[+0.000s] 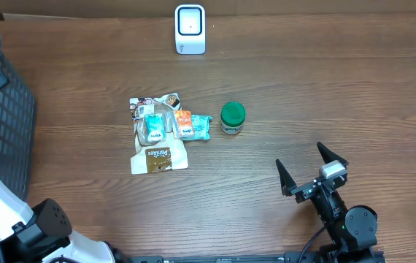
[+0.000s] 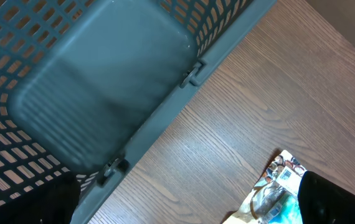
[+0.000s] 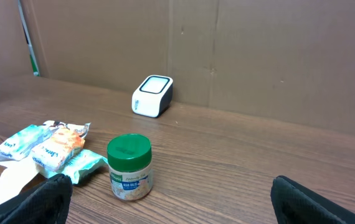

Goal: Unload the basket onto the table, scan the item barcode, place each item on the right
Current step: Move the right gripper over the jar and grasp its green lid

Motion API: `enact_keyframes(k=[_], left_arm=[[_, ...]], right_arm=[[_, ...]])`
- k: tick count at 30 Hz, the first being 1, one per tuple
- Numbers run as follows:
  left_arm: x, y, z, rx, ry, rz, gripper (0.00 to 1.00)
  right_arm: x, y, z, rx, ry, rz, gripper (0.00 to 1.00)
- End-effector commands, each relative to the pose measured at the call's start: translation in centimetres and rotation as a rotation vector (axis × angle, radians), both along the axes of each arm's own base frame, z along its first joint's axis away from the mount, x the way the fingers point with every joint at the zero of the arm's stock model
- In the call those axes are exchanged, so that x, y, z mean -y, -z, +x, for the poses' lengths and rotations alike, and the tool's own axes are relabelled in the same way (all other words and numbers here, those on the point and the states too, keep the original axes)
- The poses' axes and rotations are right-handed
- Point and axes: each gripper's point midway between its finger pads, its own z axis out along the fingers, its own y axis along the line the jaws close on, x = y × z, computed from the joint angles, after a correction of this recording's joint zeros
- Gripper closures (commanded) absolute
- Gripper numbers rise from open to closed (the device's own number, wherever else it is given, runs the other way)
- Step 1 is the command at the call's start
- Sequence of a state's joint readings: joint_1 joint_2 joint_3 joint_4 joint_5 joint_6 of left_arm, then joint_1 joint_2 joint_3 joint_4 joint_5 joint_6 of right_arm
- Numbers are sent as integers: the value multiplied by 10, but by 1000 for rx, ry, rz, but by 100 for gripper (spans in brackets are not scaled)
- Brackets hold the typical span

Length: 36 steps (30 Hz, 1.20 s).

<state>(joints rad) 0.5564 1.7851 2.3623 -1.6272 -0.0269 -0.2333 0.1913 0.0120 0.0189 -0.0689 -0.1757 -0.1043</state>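
right end effector wide and empty, jar untouched

right end effector (image 1: 299, 155): its fingers frame the bottom corners of the wrist view, spread wide, nothing between them. left end effector (image 2: 184, 208) is likewise wide and empty, looking down at the basket (image 2: 103, 93) rim.

candidate item, by my reading: the green-lidded jar (image 3: 129, 167). it stands on the surface (image 1: 325, 88) just right of the snack packets (image 1: 160, 131) and well apart from the scanner (image 1: 190, 30) at the far edge.

jar is upright, long axis vertical, lid up, label toward the right wrist camera. barcode not visible; i cannot tell which side carries it.

handling, my judgement: rigid, light, smooth-walled, so it could slip or tip. take hold across the body just below the lid, keeping the label wall uncovered.
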Motion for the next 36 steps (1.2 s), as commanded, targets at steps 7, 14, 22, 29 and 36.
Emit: enact_keyframes(k=[7,14,22,29,36], left_arm=[[1,0,-1,4,-8,-5,0],[1,0,-1,4,-8,-5,0],[1,0,-1,4,-8,-5,1],[1,0,-1,4,-8,-5,0],[1,0,-1,4,-8,-5,0]], right_arm=[[3,0,1,8,19,5,0],[2,-11,0,-4,6,140,0],[-13,-62,-16,-61,-105,269,0],[-30,-99,-14,-224,-179,220,0],[-61,-137,-1,-427,-349,128,0]])
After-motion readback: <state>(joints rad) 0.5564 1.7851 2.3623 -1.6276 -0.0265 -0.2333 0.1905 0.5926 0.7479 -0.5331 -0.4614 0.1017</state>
